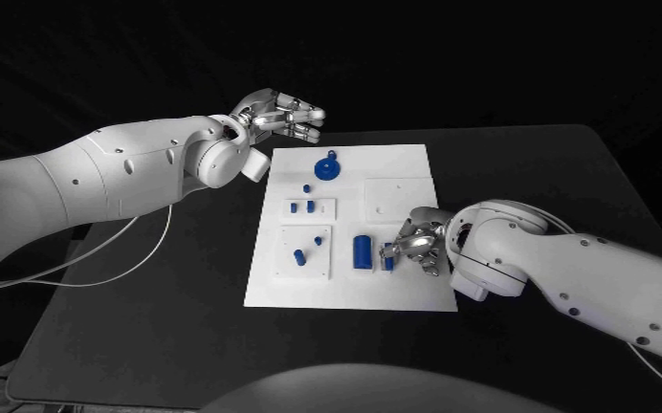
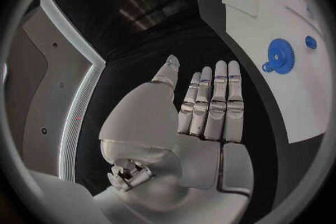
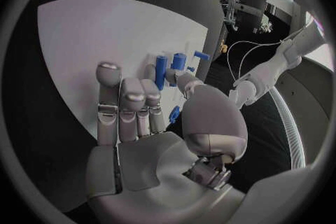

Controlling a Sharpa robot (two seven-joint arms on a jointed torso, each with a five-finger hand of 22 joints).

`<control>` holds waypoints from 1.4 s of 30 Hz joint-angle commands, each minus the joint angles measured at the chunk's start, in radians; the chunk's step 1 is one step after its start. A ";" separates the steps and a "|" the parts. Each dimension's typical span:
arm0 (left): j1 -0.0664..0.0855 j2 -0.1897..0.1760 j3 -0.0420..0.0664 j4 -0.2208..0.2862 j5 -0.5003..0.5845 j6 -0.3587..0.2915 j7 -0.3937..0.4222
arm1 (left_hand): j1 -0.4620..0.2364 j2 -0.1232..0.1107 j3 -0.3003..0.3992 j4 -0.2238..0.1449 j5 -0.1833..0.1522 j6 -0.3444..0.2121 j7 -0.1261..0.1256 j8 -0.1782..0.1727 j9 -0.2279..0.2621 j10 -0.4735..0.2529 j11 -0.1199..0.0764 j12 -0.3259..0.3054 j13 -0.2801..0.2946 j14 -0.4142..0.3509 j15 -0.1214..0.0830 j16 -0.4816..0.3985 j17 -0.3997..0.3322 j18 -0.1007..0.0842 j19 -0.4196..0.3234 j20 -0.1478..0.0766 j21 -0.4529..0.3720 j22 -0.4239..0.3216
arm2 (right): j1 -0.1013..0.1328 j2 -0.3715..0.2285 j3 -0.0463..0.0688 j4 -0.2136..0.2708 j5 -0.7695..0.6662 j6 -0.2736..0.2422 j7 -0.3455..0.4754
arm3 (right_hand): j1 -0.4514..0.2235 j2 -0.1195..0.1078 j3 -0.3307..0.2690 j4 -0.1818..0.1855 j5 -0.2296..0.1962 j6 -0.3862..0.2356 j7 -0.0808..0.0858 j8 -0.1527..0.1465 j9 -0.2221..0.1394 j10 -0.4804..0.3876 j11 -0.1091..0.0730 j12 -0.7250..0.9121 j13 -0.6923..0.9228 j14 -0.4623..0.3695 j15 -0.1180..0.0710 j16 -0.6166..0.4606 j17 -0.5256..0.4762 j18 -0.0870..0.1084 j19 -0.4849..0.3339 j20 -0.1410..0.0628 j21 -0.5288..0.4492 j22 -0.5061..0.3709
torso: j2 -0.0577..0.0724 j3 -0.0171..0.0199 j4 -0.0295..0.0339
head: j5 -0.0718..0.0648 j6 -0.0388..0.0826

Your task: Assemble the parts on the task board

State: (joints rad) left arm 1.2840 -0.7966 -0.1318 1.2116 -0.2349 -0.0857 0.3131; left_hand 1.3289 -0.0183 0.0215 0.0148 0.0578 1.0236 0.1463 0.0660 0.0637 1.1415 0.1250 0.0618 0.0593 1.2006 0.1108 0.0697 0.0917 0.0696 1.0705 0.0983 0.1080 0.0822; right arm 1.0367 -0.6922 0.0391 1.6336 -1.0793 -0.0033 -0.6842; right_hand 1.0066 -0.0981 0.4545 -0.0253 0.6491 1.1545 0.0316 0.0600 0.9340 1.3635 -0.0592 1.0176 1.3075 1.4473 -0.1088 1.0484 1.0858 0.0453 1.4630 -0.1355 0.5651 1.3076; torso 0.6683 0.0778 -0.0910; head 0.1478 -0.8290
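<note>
The right hand [image 1: 418, 244], at the lower right of the white rectangular task board [image 1: 400, 166], pinches a small blue plastic peg [image 1: 389, 262] beside the tall blue cylinder [image 1: 363, 249]; I judge it should lower it squarely without nudging that neighbour. The left hand [image 1: 283, 115], fingers straight and empty, hovers upper left near the blue toothed gear [image 1: 327, 167].

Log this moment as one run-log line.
left robot hand: open, off task board far-left corner | right robot hand: pinching small blue part beside blue cylinder | blue gear: untouched
</note>
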 commanded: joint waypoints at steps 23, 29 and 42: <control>0.000 0.002 0.001 0.002 -0.005 0.017 -0.003 | -0.012 -0.005 -0.003 0.006 -0.002 -0.009 0.000 -0.003 0.000 -0.003 0.001 -0.002 0.000 -0.010 0.000 -0.005 0.001 -0.018 -0.006 -0.001 -0.007 -0.001 | -0.001 0.011 0.000 -0.009 -0.047 0.056 0.010 | 0.066 0.001 -0.082 -0.102 -0.306 0.017 -0.030 0.003 -0.142 0.009 -0.007 -0.008 -0.008 0.006 -0.004 -0.010 -0.003 0.004 0.052 0.001 -0.024 -0.006 | 0.000 0.0000 -0.0005 | 0.007 -0.002; 0.000 0.002 0.001 0.002 -0.005 0.018 -0.004 | -0.012 -0.005 -0.003 0.006 -0.002 -0.009 0.000 -0.003 0.000 -0.003 0.001 -0.002 0.000 -0.010 0.000 -0.005 0.001 -0.018 -0.006 -0.001 -0.007 -0.001 | -0.001 0.011 0.000 -0.010 -0.047 0.052 0.013 | 0.091 -0.011 -0.097 -0.046 -0.380 0.022 -0.028 0.004 -0.164 0.010 -0.006 -0.008 -0.010 0.006 -0.003 -0.011 -0.003 0.005 0.051 0.001 -0.023 -0.013 | 0.000 0.0001 0.0003 | 0.007 -0.002; 0.000 0.002 0.001 0.002 -0.006 0.018 -0.006 | -0.012 -0.006 -0.003 0.007 -0.003 -0.008 -0.001 -0.003 0.000 -0.003 0.001 -0.002 0.000 -0.010 0.000 -0.005 0.001 -0.018 -0.006 -0.001 -0.007 -0.001 | -0.001 0.008 0.000 -0.012 -0.046 0.044 0.014 | 0.086 -0.014 -0.099 0.030 -0.446 0.028 -0.030 0.005 -0.150 0.012 -0.006 -0.005 -0.012 0.008 -0.003 -0.010 0.000 0.004 0.051 0.001 -0.018 -0.020 | 0.000 0.0002 -0.0002 | 0.006 -0.001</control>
State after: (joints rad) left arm 1.2840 -0.7964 -0.1318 1.2118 -0.2383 -0.0800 0.3037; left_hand 1.3249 -0.0224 0.0186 0.0177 0.0578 1.0236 0.1463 0.0660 0.0637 1.1415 0.1250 0.0618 0.0592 1.2005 0.1108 0.0697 0.0914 0.0697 1.0705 0.0983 0.1081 0.0821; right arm 1.0390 -0.6835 0.0409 1.6229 -1.1162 0.0272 -0.6744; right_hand 1.0989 -0.1097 0.3563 0.0024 0.2052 1.1753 -0.0005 0.0658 0.7830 1.3709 -0.0663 1.0069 1.2965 1.4526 -0.1107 1.0405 1.0849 0.0453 1.4630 -0.1355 0.5458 1.2888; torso 0.6684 0.0778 -0.0910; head 0.1550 -0.8300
